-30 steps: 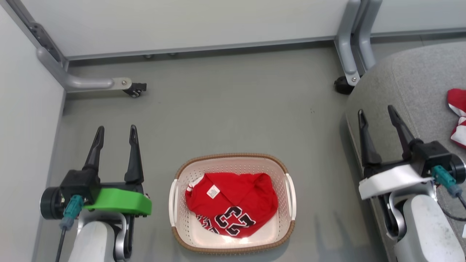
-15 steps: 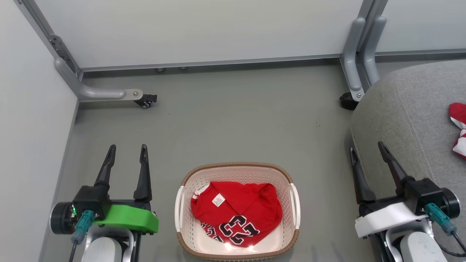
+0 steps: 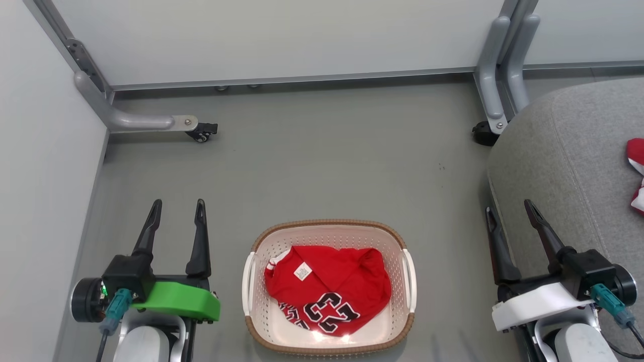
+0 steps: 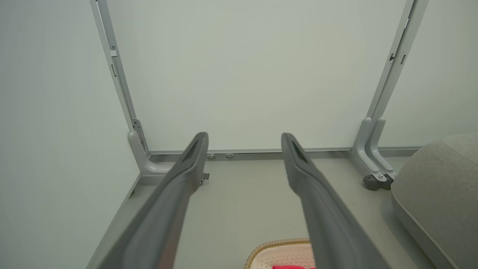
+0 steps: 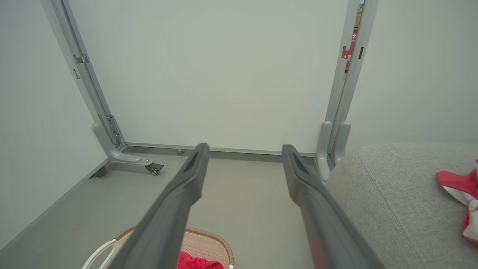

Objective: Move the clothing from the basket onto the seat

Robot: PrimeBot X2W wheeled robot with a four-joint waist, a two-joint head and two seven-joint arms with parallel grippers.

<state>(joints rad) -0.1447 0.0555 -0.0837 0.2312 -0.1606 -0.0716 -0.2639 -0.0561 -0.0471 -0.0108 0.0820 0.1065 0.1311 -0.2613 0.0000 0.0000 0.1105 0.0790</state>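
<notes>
In the basket (image 3: 329, 221) lies one jersey (image 3: 332, 281), one garment (image 3: 638, 153) on the seat (image 3: 563, 161); left gripper (image 3: 178, 203), right gripper (image 3: 508, 207) both spread, empty

Bright, even light falls from above. Soft shadows lie on the floor (image 3: 327, 151) along the seat's (image 3: 553, 151) edge. A small glare spot marks the basket's (image 3: 329, 222) bottom by its near rim. The head view is sharp. In the 2 wrist views the fingers (image 4: 164, 216) blur near the lens.
</notes>
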